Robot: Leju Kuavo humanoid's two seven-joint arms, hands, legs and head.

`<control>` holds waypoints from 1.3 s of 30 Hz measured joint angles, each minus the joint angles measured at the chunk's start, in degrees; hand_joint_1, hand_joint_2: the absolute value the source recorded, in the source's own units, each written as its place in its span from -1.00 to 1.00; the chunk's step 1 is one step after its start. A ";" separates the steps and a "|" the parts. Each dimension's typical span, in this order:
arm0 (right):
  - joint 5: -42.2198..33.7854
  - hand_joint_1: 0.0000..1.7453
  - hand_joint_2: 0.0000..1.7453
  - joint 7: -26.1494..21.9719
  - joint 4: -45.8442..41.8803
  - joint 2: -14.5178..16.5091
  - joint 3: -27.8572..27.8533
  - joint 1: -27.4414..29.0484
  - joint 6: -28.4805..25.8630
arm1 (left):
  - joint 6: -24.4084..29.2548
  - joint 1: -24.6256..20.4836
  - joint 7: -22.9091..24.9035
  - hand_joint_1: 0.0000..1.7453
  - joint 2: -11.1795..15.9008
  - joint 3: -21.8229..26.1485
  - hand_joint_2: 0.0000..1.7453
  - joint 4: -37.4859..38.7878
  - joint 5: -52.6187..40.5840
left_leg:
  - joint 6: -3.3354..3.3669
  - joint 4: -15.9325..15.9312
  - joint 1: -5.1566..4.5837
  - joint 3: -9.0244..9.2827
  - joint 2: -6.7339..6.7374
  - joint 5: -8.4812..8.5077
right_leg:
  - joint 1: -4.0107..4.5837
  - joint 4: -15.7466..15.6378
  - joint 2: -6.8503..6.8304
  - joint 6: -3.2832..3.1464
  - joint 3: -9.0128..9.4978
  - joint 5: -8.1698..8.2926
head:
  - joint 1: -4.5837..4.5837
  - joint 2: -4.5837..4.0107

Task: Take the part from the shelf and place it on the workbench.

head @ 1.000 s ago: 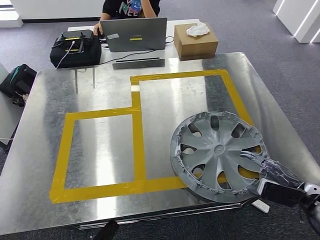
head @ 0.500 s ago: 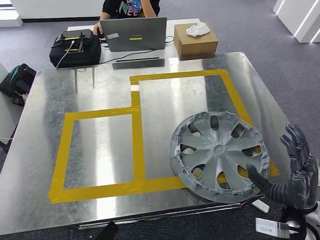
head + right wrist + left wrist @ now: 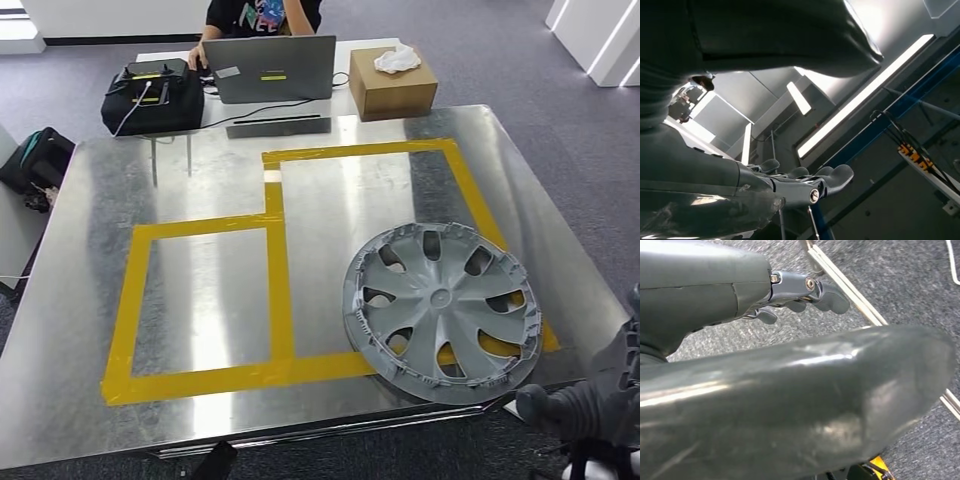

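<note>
The robot's right hand [image 3: 596, 405] sits at the near right corner of the scene, just off the table's near edge, apart from the part and holding nothing; its dark fingers [image 3: 806, 182] are loosely bent and close together in the right wrist view. The left hand [image 3: 802, 290] hangs over grey carpet, its fingers loosely extended with nothing in them.

The one grey plastic wheel cover with spoke openings [image 3: 441, 310] lies flat on the shiny sheet-metal workbench [image 3: 75, 300], at its near right, overlapping the near right corner of the larger yellow tape rectangle [image 3: 362, 150]. A second, smaller yellow tape rectangle [image 3: 124, 300] adjoins it on the left, making two marked areas.

Beyond the far edge stands a white desk with one grey open laptop [image 3: 268, 68], one black bag [image 3: 155, 95] and one brown cardboard box [image 3: 392, 82] topped by a crumpled white cloth. A person in a dark shirt [image 3: 260, 15] sits behind the laptop. Another black bag [image 3: 38, 160] lies at far left. Grey carpet covers the floor.
</note>
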 joint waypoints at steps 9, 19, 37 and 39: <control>-0.20 -1.00 -1.00 -0.08 -0.63 0.00 0.89 -0.61 -0.40 | 1.11 0.03 2.74 -1.00 -0.55 0.95 -1.00 0.00 0.39 | -0.27 -0.17 1.08 -1.10 0.67 1.26 | -1.04 9.15 -0.83 2.12 -1.23 -4.95 | 0.16 0.00; -0.20 -1.00 -1.00 1.13 -0.54 -0.03 1.18 -2.46 -0.78 | 2.32 -0.41 4.22 -1.00 -0.76 1.38 -1.00 -0.04 0.70 | -3.39 10.56 1.10 -6.78 0.56 -5.80 | -1.14 1.04 -0.79 -1.39 0.95 -2.07 | 0.32 0.00; -0.97 -1.00 -1.00 2.56 0.29 -0.36 2.13 -4.00 -0.66 | 2.78 -0.72 3.91 -1.00 -0.05 2.23 -1.00 -0.07 1.94 | -0.32 0.27 0.91 -3.71 0.89 2.36 | -0.79 17.15 -0.96 1.34 -7.08 -8.23 | 0.56 0.00; -1.14 -1.00 -1.00 2.60 0.48 -0.37 2.28 -4.12 -0.56 | 2.78 -0.73 3.85 -1.00 0.06 2.38 -1.00 -0.07 2.03 | -0.45 0.33 0.77 -5.19 0.87 3.55 | -0.68 14.47 -0.97 1.03 -3.21 -5.85 | 0.56 0.00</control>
